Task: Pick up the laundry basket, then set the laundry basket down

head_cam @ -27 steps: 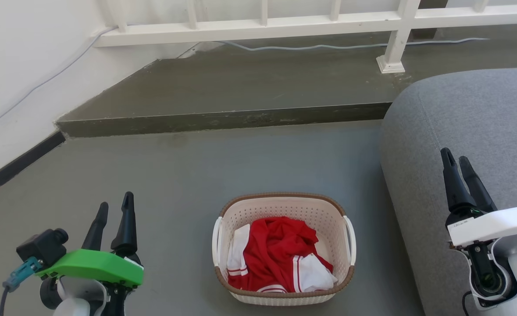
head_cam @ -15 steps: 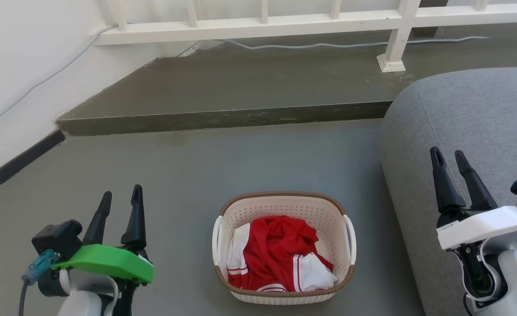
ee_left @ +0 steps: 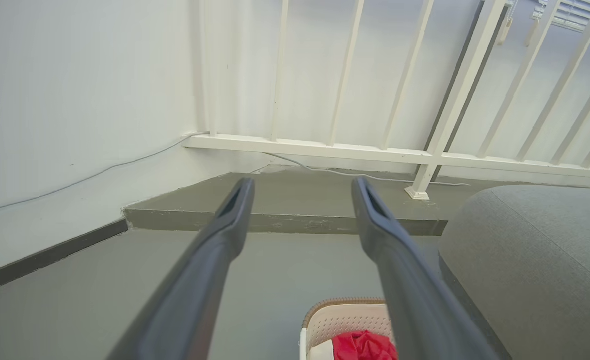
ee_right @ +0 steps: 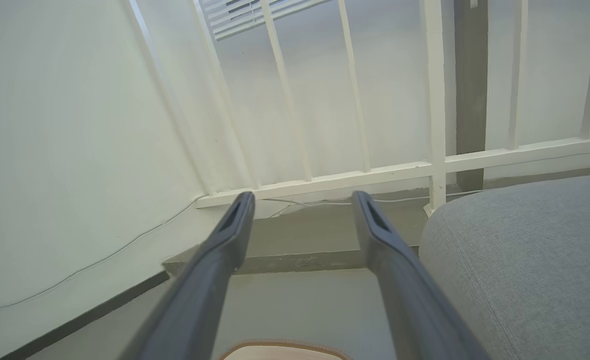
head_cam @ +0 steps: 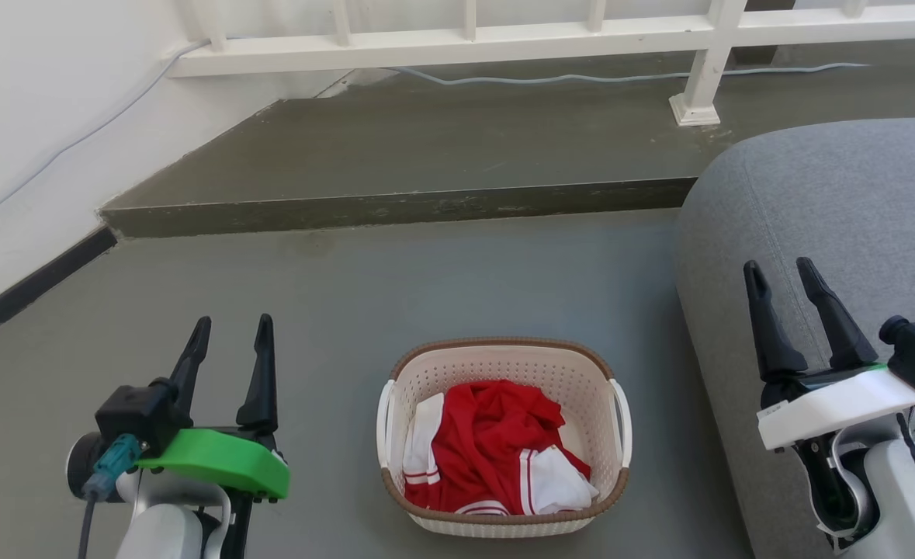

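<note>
The laundry basket (head_cam: 496, 371) sits upright on the grey floor (head_cam: 426, 287), opening upward, its long axis apparently running left to right with a white loop handle at each end. Red and white clothes (head_cam: 496, 450) lie inside. The left gripper (head_cam: 233, 320) hovers to its left and the right gripper (head_cam: 778, 265) over the grey sofa (head_cam: 830, 194); both have fingers spread and empty.

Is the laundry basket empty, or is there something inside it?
Not empty. The laundry basket holds crumpled red and white clothing, which covers most of its bottom and stays below the brown rim.
</note>
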